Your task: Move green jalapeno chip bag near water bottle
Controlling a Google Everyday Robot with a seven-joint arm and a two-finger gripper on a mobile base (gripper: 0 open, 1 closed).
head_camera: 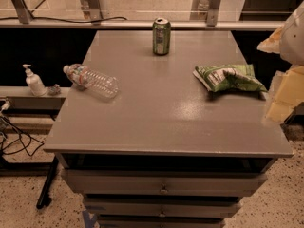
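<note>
Camera view: green jalapeno chip bag (229,77) near tool (283,100) at right edge.

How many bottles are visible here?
2: water bottle lying left on the table, pump bottle on the ledge beside it. Gripper at the view's right edge.

The grey surface (161,118) carries three things: a can (161,36) upright at 12 o'clock near the far edge, a bottle (92,81) on its side at 9 o'clock by the left edge, and a bag (228,77) lying at 2 o'clock. The claw (283,99) hangs at 3 o'clock over the right edge, near the bag.
</note>
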